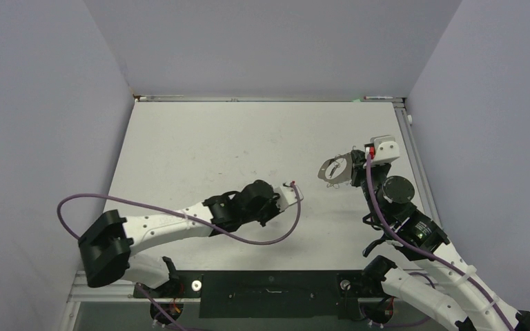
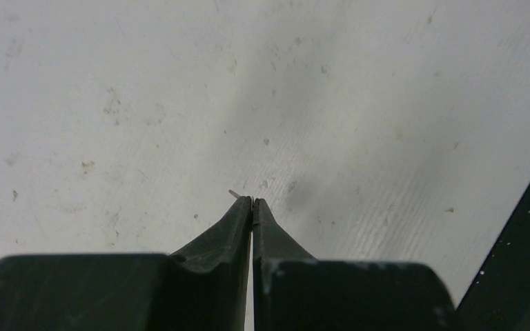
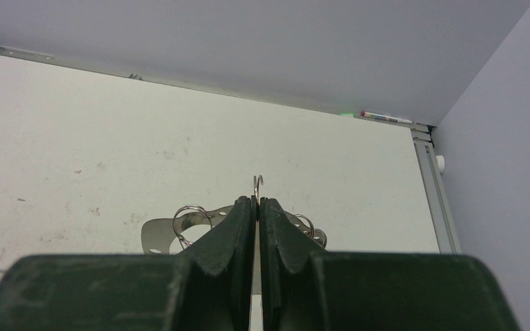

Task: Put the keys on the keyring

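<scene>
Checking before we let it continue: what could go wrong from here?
1. Left gripper is shut with only a tiny metal sliver showing at its tips. A pinch that slight could slip, and I can't tell whether it's a key.
2. Right gripper clamps the keyring at its rim only, so it may pivot when pushed against.
</scene>
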Controlling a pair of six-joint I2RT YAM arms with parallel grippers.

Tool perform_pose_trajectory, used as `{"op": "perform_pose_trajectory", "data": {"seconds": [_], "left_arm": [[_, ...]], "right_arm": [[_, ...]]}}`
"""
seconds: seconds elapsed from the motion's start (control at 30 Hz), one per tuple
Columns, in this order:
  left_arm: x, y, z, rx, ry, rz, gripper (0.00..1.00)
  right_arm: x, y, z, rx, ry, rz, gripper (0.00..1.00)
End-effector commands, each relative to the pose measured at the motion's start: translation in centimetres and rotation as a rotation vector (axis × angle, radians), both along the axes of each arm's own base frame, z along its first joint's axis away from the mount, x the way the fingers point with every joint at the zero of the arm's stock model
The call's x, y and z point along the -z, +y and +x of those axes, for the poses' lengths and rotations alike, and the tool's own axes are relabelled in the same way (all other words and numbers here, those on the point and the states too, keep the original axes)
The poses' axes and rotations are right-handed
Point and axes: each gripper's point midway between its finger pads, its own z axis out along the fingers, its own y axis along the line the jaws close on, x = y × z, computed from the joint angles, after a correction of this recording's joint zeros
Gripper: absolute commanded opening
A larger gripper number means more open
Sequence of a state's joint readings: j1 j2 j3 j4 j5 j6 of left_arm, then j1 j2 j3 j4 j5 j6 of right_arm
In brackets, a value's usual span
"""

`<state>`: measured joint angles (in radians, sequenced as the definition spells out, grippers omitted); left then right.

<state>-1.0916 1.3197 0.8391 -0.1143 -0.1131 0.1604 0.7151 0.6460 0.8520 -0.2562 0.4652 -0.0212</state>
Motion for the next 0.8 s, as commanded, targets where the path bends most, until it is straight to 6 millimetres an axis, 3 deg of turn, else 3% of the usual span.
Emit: {"op": "perform_pose_trajectory", "data": {"seconds": [0.0,0.13,0.27,0.47,0.57,0.7,0.77], "left_arm": [[2.6,0.2,0.9,-0.067,0.073,0.212,0.00],[6.0,-0.3,0.6,-0.032,0.074,0.351,0.00],[8.3,-1.3,0.1,-0.003,0.093,0.409,0.00],[9.4,-2.5,0.2,-0.016,0.109,0.402,0.02],[8.6,-3.1,0.0,-0.014,0.113,0.343,0.16],[5.9,-3.5,-0.8,0.037,0.095,0.208,0.55],[4.5,-3.2,-1.0,0.058,0.090,0.145,0.65]], "right_arm": [[-1.7,0.2,-0.1,-0.009,-0.047,0.054,0.05],[-1.7,0.0,-0.2,-0.002,-0.042,0.050,0.05],[-1.8,-0.3,-0.3,0.003,-0.040,0.043,0.05],[-2.0,-0.4,-0.3,0.006,-0.040,0.031,0.05],[-1.9,-0.3,-0.3,0.007,-0.038,0.027,0.05],[-1.8,-0.4,-0.3,0.008,-0.037,0.027,0.05],[-1.8,-0.4,-0.3,0.008,-0.038,0.028,0.05]]}}
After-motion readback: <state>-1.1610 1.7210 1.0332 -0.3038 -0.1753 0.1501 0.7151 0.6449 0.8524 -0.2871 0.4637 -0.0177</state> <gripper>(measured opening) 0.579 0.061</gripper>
